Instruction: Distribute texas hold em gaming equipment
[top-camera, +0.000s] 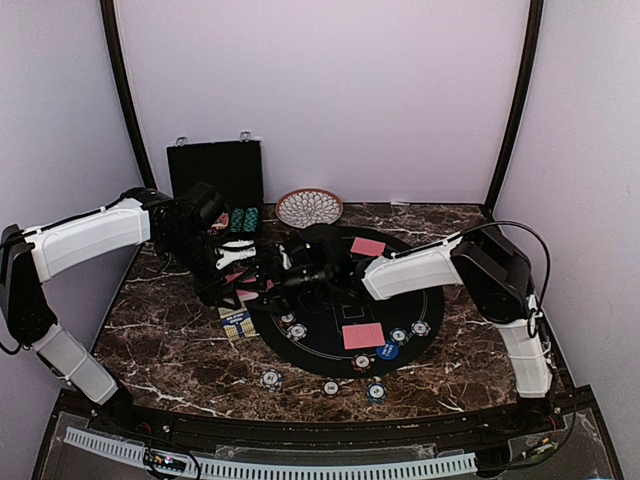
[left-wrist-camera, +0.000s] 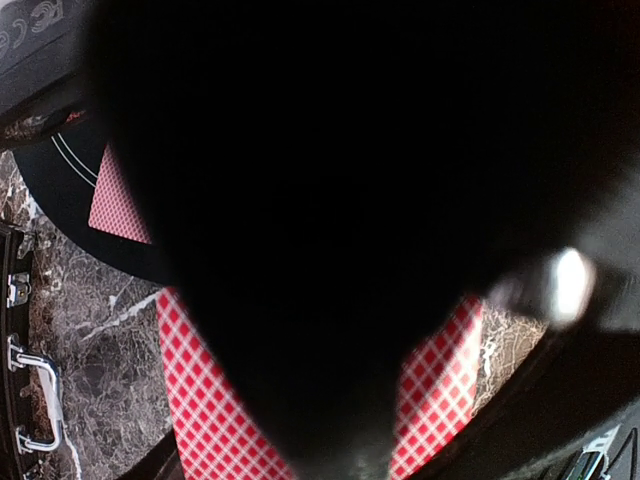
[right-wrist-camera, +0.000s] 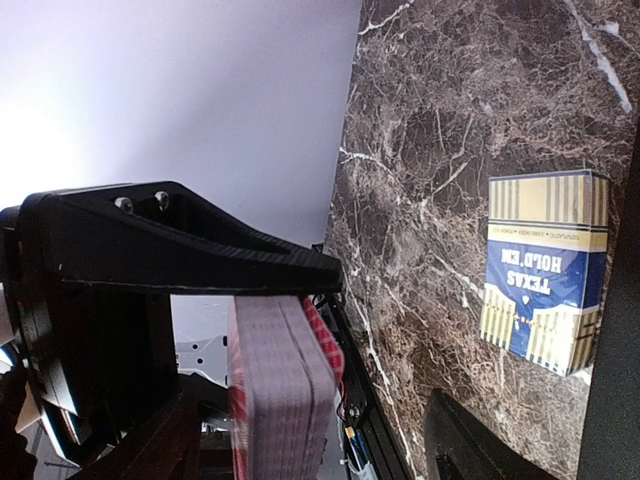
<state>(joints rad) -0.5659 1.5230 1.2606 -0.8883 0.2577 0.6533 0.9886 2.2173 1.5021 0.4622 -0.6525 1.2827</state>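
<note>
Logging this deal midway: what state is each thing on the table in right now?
Left gripper: shut, just over a red-backed card; whether it grips the card is unclear.
Right gripper: shut on the deck.
Black case: open, lid upright.
Card box: lying flat.
Dealt cards: face down.

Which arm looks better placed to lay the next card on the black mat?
Left, probably. The left gripper is shut with one red-backed card right at it, seemingly pinched, beside the black mat. The right gripper is busy clamping the deck.
</note>
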